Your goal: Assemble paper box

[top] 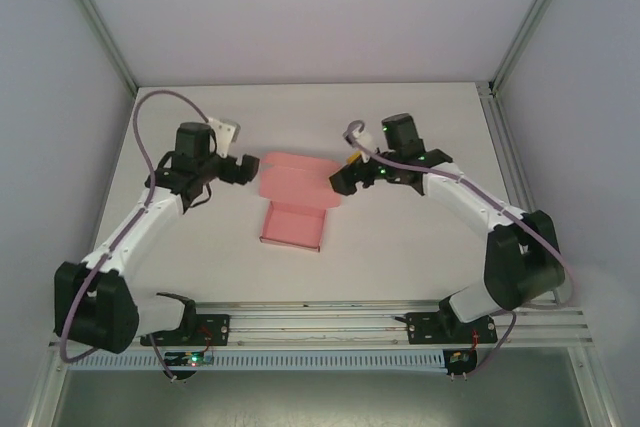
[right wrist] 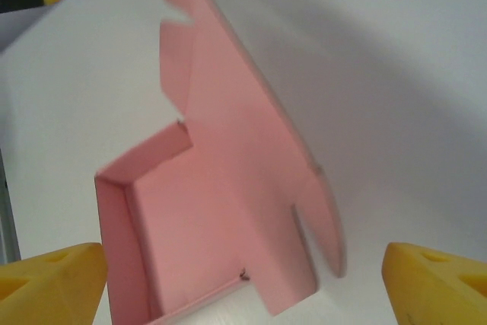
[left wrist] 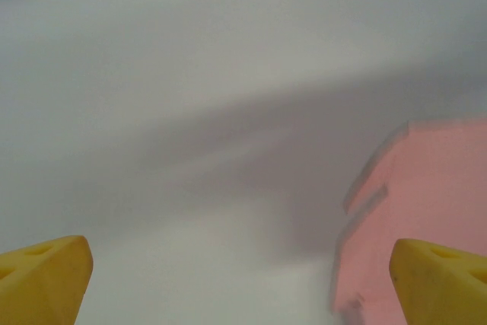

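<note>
Two grippers stand at the paper box (top: 292, 209), one on each side of its far half. The left gripper (top: 243, 169) is released and empty. In its wrist view the yellow fingertips (left wrist: 46, 279) sit far apart with bare table between them. The box's left edge lies close to one finger, though I cannot tell whether they touch. The right gripper (top: 345, 179) is also spread wide and grasps nothing. Its fingertips (right wrist: 434, 283) straddle the box from above, and the card lies below them unpinched.

The box rests on the white table (top: 420, 127), roughly midway between the two arms. Its near half is already folded into a shallow tray with low walls raised. Its far half, the lid panel, lies open beyond the tray, with a side flap at each edge and a tuck flap at the far end, none of them folded in.

The mirrored stance seems chosen so that each arm can work the flap on its own side of the box while the table backs the card. Open jaws suit either nudging a flap or closing on its edge. The job looks about half done, with the flaps and lid still to close. Thin card this light may slide if pushed from one side only.
</note>
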{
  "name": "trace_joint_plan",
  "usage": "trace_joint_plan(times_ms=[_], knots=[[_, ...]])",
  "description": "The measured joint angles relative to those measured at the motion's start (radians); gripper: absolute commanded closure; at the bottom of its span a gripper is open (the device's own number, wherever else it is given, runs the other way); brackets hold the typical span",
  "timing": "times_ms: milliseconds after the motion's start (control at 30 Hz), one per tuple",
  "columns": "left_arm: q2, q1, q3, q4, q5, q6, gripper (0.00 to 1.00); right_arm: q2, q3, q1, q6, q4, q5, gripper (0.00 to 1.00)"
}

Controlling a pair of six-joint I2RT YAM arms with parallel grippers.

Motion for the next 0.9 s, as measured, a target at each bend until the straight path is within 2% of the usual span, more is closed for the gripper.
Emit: trace_joint_plan(times_ms=[67,167,267,400,600,700,800,833,900], knots=[[0.047,0.002,-0.006,-0.003,0.116,-0.014,0.0,0.026,0.0,0.016,-0.015,-0.031,0.027,0.15],[0.103,0.002,0.024,-0.005,0.22,-0.013,0.03,0.062,0.005,0.027,-0.026,-0.064,0.071,0.24],[0.149,0.002,0.062,-0.007,0.268,0.005,0.12,0.086,0.012,0.039,-0.037,-0.093,0.105,0.34],[0.2,0.002,0.103,-0.026,0.307,0.048,0.27,0.109,0.041,0.055,-0.045,-0.122,0.15,0.55],[0.227,0.002,0.111,-0.078,0.34,0.11,0.32,0.132,0.078,0.055,-0.05,-0.133,0.174,0.66],[0.238,0.002,0.111,-0.089,0.346,0.135,0.42,0.147,0.09,0.055,-0.051,-0.139,0.176,0.7],[0.27,-0.001,0.116,-0.103,0.359,0.146,0.67,0.16,0.103,0.061,-0.05,-0.15,0.176,0.81],[0.28,-0.001,0.12,-0.111,0.362,0.149,0.7,0.163,0.107,0.061,-0.052,-0.152,0.176,0.82],[0.298,-0.006,0.13,-0.129,0.361,0.16,0.8,0.164,0.113,0.061,-0.054,-0.155,0.176,0.9]])
